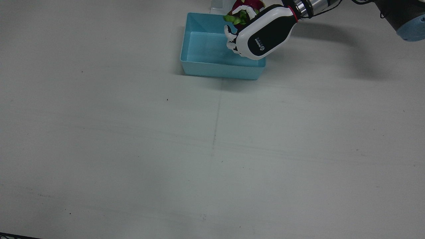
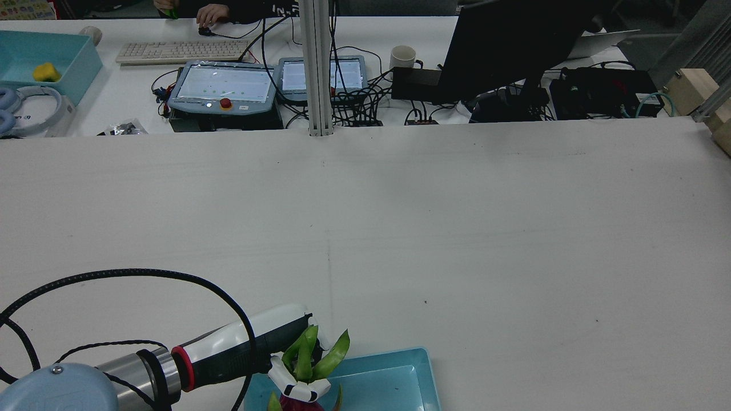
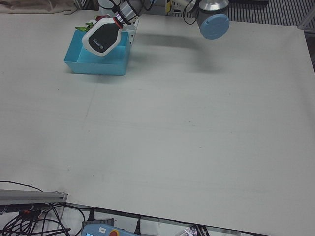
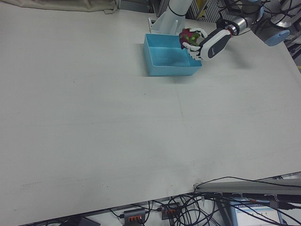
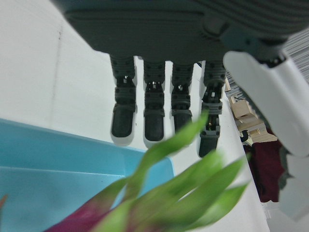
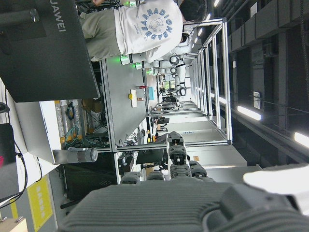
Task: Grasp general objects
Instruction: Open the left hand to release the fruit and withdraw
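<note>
Fruit is already grabbed: the left hand (image 1: 262, 33) has its fingers wrapped round a dragon fruit (image 1: 247, 8), held over the far edge of the blue bin (image 1: 219, 68). Dropping it inside looks like what's left.

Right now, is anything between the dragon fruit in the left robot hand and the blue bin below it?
Nothing visible. The left robot hand holds the dragon fruit over the blue bin's far edge, and the bin looks empty.

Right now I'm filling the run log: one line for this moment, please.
left hand: shut on dragon fruit | position: over blue bin, far edge | bin: empty | right hand: fingers apart, off table
</note>
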Tool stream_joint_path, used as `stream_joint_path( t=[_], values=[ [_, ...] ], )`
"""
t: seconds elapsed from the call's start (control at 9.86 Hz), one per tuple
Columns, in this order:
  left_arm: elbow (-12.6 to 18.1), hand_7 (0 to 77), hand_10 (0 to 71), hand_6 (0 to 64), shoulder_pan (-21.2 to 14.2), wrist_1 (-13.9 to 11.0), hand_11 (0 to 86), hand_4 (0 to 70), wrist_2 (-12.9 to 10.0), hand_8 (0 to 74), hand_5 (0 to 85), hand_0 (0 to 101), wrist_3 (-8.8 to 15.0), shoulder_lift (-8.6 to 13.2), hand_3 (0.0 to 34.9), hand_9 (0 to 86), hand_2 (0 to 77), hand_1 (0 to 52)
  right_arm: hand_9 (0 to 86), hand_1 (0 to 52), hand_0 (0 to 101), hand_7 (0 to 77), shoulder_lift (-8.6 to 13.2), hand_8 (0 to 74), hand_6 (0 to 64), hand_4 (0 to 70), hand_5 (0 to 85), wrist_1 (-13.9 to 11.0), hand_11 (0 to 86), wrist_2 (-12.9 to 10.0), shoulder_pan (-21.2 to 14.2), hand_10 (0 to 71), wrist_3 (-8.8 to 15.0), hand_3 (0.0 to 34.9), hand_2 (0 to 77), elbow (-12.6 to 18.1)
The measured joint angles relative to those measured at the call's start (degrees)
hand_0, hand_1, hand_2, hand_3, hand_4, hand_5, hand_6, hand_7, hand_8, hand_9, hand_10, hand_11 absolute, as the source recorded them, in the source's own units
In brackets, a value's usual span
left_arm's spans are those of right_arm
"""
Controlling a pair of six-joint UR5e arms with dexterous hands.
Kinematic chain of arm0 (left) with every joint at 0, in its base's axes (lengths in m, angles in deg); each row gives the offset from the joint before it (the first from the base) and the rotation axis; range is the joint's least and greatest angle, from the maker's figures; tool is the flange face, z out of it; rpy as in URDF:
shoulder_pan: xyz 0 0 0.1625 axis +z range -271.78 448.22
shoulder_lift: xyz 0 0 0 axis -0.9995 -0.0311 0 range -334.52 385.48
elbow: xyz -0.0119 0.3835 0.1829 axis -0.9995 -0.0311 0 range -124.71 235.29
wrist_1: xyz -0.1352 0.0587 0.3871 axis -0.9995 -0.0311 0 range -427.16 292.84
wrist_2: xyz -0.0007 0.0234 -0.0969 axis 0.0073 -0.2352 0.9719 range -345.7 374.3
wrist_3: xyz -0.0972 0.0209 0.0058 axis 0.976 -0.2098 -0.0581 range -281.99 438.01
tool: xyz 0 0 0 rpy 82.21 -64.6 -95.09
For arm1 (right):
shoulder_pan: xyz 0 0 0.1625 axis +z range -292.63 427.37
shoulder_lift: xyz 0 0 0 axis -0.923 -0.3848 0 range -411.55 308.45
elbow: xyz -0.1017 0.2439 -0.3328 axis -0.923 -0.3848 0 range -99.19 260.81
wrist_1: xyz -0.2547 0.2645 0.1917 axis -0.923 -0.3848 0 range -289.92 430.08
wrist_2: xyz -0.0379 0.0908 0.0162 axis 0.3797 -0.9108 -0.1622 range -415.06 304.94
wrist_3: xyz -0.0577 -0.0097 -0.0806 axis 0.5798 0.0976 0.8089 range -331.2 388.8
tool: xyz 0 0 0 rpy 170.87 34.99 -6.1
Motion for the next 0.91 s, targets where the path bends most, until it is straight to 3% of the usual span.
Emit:
stream_joint_path(
  t=[0.1, 0.2, 0.3, 0.41, 0.51, 0.61, 0.71, 0.81, 0.91],
  values=[
    [0.3, 53.5, 47.5, 57.3, 0.0, -1.0, 55.6, 60.0, 0.1, 55.6, 14.2, 59, 0.0, 0.0, 0.0, 52.4, 34.9, 2.2, 0.5, 5.4, 0, 0.0, 0.0, 0.0, 0.0, 0.0, 0.5, 0.0, 0.5, 0.0, 0.0, 0.0, 0.0, 0.0, 1.6, 0.0],
    [1.1, 43.6, 37.1, 49.1, 0.0, -2.2, 46.9, 51.8, 0.1, 46.9, 4.4, 59, 0.0, 0.0, 0.0, 43.1, 21.3, 2.2, 0.5, 5.4, 0, 0.0, 0.0, 0.0, 0.0, 0.0, 0.5, 0.0, 0.5, 0.0, 0.0, 0.0, 0.0, 0.0, 1.6, 0.0],
    [2.2, 24.0, 14.2, 30.0, 0.0, -3.7, 28.4, 32.7, 0.1, 26.2, 2.2, 56, 0.0, 0.2, 0.0, 22.9, 1.6, 2.2, 0.5, 5.4, 0, 0.0, 0.0, 0.0, 0.0, 0.0, 0.5, 0.0, 0.5, 0.0, 0.0, 0.0, 0.0, 0.0, 1.6, 0.0],
    [3.4, 24.0, 14.2, 30.0, -0.1, -5.2, 28.4, 32.7, 0.1, 26.2, 2.2, 56, 0.0, 0.4, 0.0, 22.9, 1.6, 2.2, 0.5, 5.4, 0, 0.0, 0.0, 0.0, 0.0, 0.0, 0.5, 0.0, 0.5, 0.0, 0.0, 0.0, 0.0, 0.0, 1.6, 0.0],
    [4.4, 3.3, 1.6, 3.8, -0.5, -6.9, 19.1, 8.7, -0.1, 12.5, 2.2, 53, -0.1, 0.8, 0.0, 12.0, 1.1, 1.1, 0.5, 5.4, 0, 0.0, 0.0, 0.0, 0.0, 0.0, 0.5, 0.0, 0.5, 0.0, 0.0, 0.0, 0.0, 0.0, 1.6, 0.0],
    [5.0, 3.3, 1.1, 3.8, -1.2, -8.0, 7.6, 8.7, -0.2, 1.1, 2.2, 53, -0.1, 1.2, 0.0, 1.6, 1.1, 1.1, 0.5, 5.4, 0, 0.0, 0.0, 0.0, 0.0, 0.0, 0.5, 0.0, 0.5, 0.0, 0.0, 0.0, 0.0, 0.0, 1.6, 0.0],
    [5.3, 1.1, 0.5, 0.0, -2.8, -9.0, 1.1, 0.0, -0.4, 1.1, 1.6, 51, -0.1, 1.8, 0.0, 1.1, 1.1, 0.5, 0.5, 5.4, 0, 0.0, 0.0, 0.0, 0.0, 0.0, 0.5, 0.0, 0.5, 0.0, 0.0, 0.0, 0.0, 0.0, 1.6, 0.0],
    [5.4, 1.1, 0.0, 0.0, -5.1, -10.2, 1.1, 0.0, -1.1, 1.1, 1.6, 50, -0.2, 2.4, 0.0, 1.1, 1.1, 0.5, 0.5, 5.4, 0, 0.0, 0.0, 0.0, 0.0, 0.0, 0.5, 0.0, 0.5, 0.0, 0.0, 0.0, 0.0, 0.0, 1.6, 0.0],
    [5.7, 1.1, 0.0, 0.0, -8.9, -12.2, 1.1, 0.0, -3.3, 1.1, 1.6, 50, -0.2, 3.4, 0.0, 1.1, 1.1, 0.5, 0.5, 5.4, 0, 0.0, 0.0, 0.0, 0.0, 0.0, 0.5, 0.0, 0.5, 0.0, 0.0, 0.0, 0.0, 0.0, 1.6, 0.0]
  ],
)
